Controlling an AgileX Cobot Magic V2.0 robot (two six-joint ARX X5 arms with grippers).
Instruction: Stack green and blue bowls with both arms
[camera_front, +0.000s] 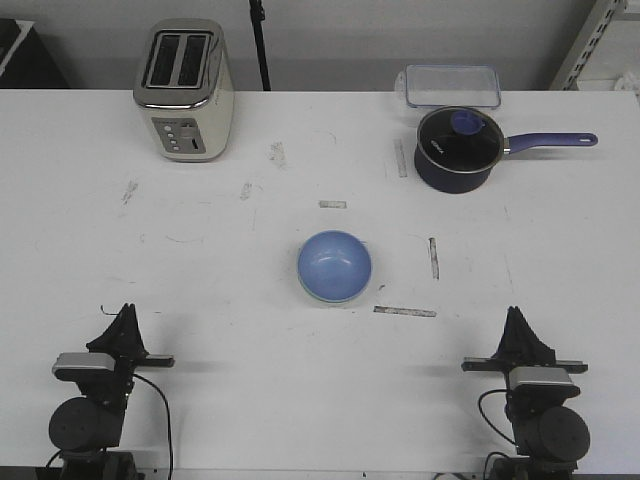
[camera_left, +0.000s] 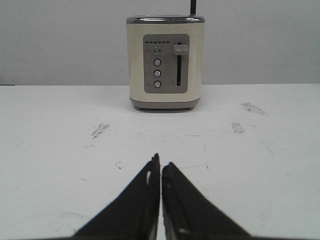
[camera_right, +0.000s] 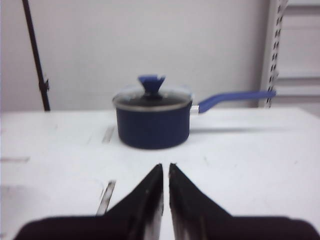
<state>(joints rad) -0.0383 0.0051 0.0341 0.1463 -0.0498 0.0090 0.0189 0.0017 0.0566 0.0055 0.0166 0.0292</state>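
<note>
The light blue bowl (camera_front: 335, 264) sits upright at the table's middle. A thin pale green edge (camera_front: 318, 297) shows under its near rim, so it seems to rest inside the green bowl. My left gripper (camera_front: 125, 312) is shut and empty at the near left, far from the bowls; in the left wrist view (camera_left: 160, 162) its fingers are together over bare table. My right gripper (camera_front: 515, 315) is shut and empty at the near right; in the right wrist view (camera_right: 166, 167) only a thin slit shows between its fingers. Neither wrist view shows a bowl.
A cream toaster (camera_front: 185, 90) stands at the far left, ahead of the left gripper (camera_left: 165, 67). A dark blue saucepan with glass lid (camera_front: 460, 150) stands at the far right (camera_right: 152, 120), with a clear container (camera_front: 452, 86) behind it. Tape strips (camera_front: 405, 311) lie near the bowls.
</note>
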